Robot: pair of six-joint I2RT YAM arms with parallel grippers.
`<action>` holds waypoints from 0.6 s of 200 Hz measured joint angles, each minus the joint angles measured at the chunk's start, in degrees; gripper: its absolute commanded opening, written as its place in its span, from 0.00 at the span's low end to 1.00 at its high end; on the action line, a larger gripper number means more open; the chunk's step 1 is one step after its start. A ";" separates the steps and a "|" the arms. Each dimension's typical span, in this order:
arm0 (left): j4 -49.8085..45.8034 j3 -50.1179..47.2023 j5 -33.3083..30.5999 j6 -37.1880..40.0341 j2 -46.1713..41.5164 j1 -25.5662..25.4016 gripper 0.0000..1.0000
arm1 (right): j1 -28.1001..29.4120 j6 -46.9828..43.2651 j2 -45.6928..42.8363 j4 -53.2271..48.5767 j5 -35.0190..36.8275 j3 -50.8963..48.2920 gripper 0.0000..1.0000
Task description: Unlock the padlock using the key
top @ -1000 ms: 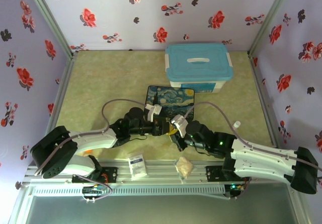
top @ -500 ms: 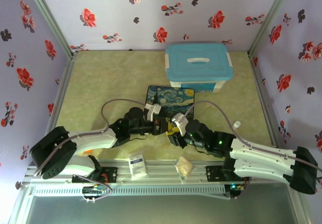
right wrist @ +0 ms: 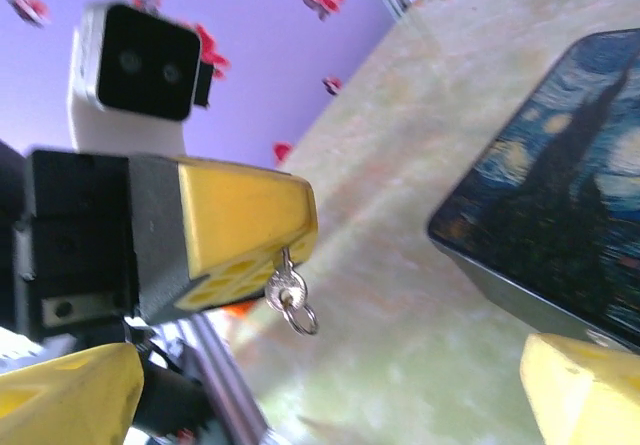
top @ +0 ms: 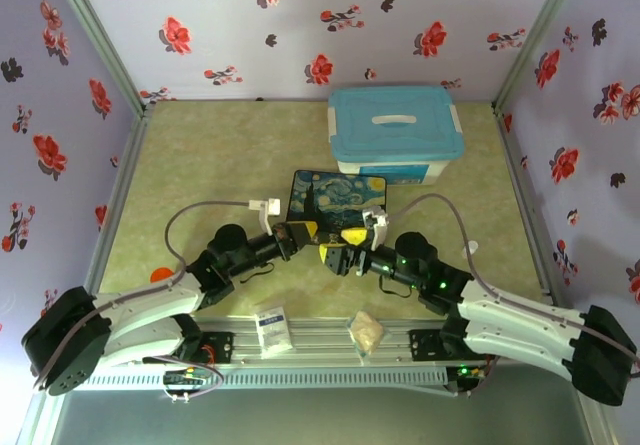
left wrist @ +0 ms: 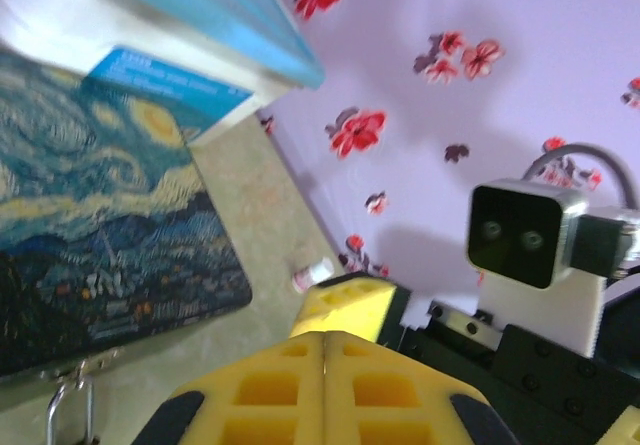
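Overhead view: two robot arms reach in from the bottom edge and meet at centre frame, just in front of a dark painted box. The left gripper sits left of centre, its yellow fingers pressed flat together and pinching the key. In the right wrist view, the key's head and a small ring hang below the fingertip at centre left. The right gripper is just beside it, right of centre, with its fingers spread wide and holding nothing. In the left wrist view, the padlock is at the lower left corner. Its silver shackle hangs upright from the box's near edge and its body is cropped by the frame. The padlock therefore lies down and to the left of the left fingertips, close by. The keyhole cannot be seen. The right arm looks the nearer. The open right gripper would probably need to steady the lock body first.
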 measured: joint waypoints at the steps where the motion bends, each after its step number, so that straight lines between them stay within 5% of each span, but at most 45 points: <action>1: 0.17 -0.02 -0.07 0.00 -0.09 0.00 0.00 | -0.02 0.15 0.11 0.28 -0.02 0.00 0.99; 41: 6.62 -1.09 -1.95 -0.24 -2.25 0.15 0.00 | -1.49 7.32 6.73 15.43 -3.52 -0.87 0.97; 83: 8.81 -1.62 -3.41 -0.42 -3.82 0.15 0.00 | -2.93 11.67 13.14 26.27 -6.88 -0.61 0.72; 120: 9.18 -1.62 -4.96 -0.39 -6.86 0.15 0.00 | -3.76 14.75 19.93 32.79 -11.04 2.60 0.63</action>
